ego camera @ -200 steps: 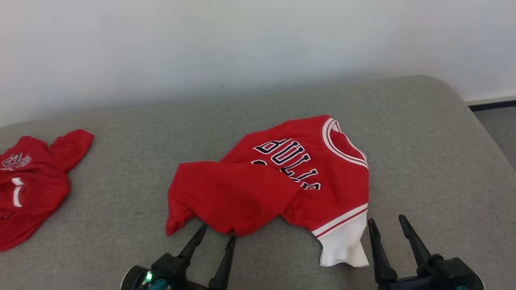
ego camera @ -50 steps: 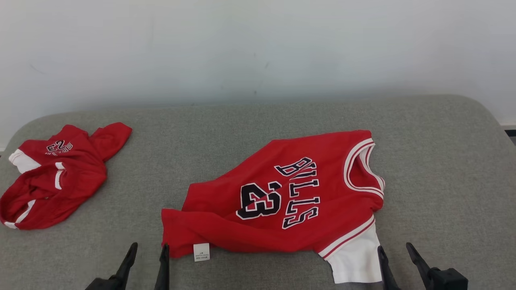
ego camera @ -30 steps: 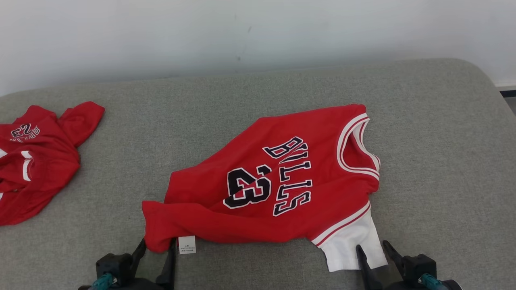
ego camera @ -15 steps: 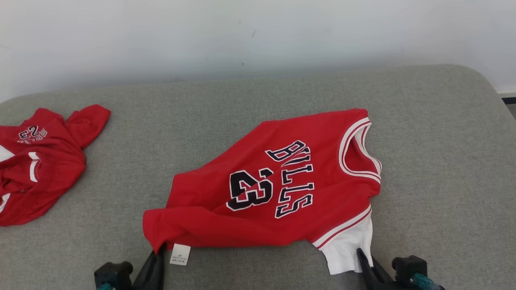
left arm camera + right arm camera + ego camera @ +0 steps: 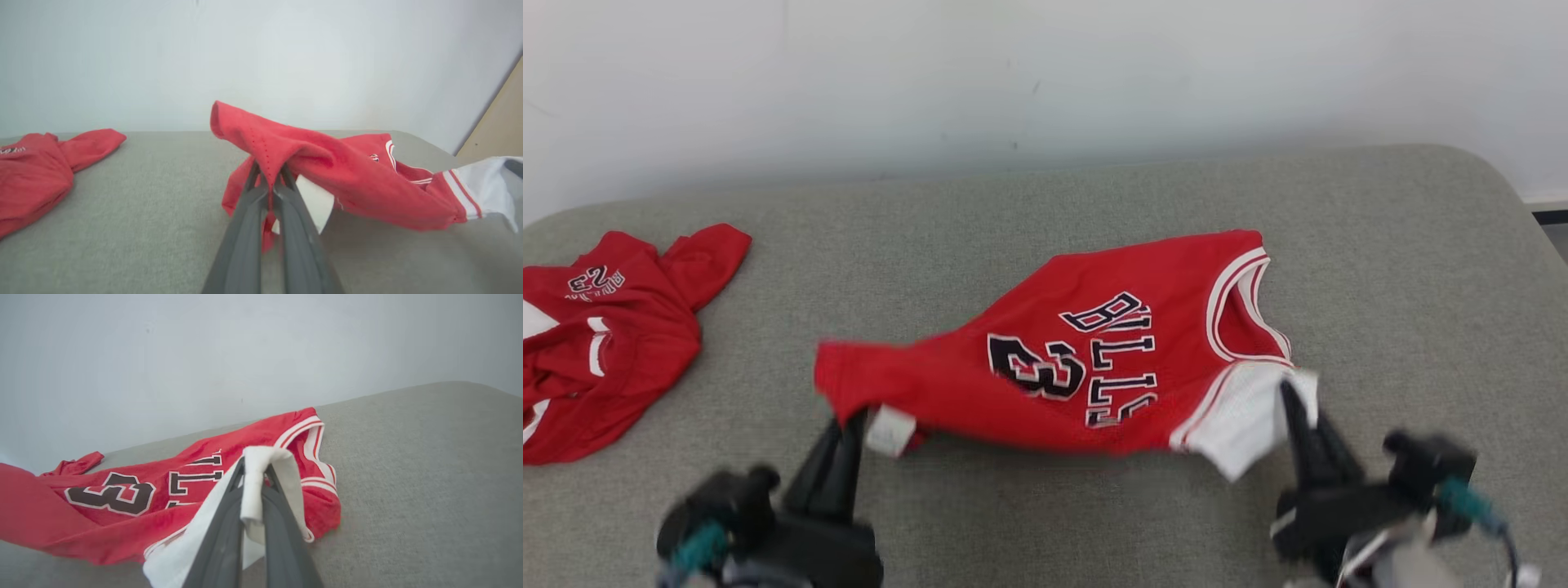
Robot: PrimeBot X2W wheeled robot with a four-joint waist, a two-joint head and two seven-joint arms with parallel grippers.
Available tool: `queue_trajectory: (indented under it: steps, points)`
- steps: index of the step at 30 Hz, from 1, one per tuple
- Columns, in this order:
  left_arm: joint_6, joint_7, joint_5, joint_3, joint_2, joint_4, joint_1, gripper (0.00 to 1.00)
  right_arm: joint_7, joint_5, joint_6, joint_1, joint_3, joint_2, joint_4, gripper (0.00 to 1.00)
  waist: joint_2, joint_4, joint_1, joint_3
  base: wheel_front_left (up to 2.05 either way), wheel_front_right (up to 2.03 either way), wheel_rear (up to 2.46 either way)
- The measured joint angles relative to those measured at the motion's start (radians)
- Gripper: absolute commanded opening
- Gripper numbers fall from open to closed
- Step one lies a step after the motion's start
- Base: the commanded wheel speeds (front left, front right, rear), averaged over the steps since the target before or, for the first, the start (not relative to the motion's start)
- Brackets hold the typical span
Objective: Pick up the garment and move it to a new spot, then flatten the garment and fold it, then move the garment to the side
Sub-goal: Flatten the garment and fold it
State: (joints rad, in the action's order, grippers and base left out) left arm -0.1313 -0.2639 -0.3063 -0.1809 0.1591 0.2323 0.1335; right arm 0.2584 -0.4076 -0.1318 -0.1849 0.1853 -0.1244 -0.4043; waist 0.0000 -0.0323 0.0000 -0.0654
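Lifting the garment (image 5: 1054, 384) by its near edge, flat on the surface (image 5: 1405, 269) moments ago.
Left pincer (image 5: 851, 425) clamps red hem at 7 o'clock, right pincer (image 5: 1292, 400) white trim at 4 o'clock; far edge rests at centre, set for a flattening pull.

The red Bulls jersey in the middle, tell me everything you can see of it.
The red jersey is a soft, finely perforated knit with black, white-edged BULLS lettering and a number. It has white-and-red striped trim at the neck, a white sleeve and a white tag at the hem. Its far part lies on the grey cushion. Its near edge is held up, the left pincer shut on the hem corner and the right pincer shut on the white sleeve.
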Motion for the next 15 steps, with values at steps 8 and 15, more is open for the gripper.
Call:
queue_trajectory:
  steps: [8, 15]
  points:
    - [-0.001, 0.087, -0.145, -0.157, 0.151, 0.003, 0.438, 0.00, -0.108, -0.138, 0.000, -0.353, -0.045, -0.078, 0.055, 0.00, 0.0000, -0.006, 0.0000, -0.061, 0.00, 0.00, 0.00]
    - [-0.001, 0.252, -0.320, -0.246, 0.221, 0.138, 0.961, 0.00, -0.269, -0.208, 0.000, -0.843, -0.156, -0.128, -0.025, 0.00, 0.0002, -0.006, 0.0002, -0.193, 0.00, 0.00, 0.00]
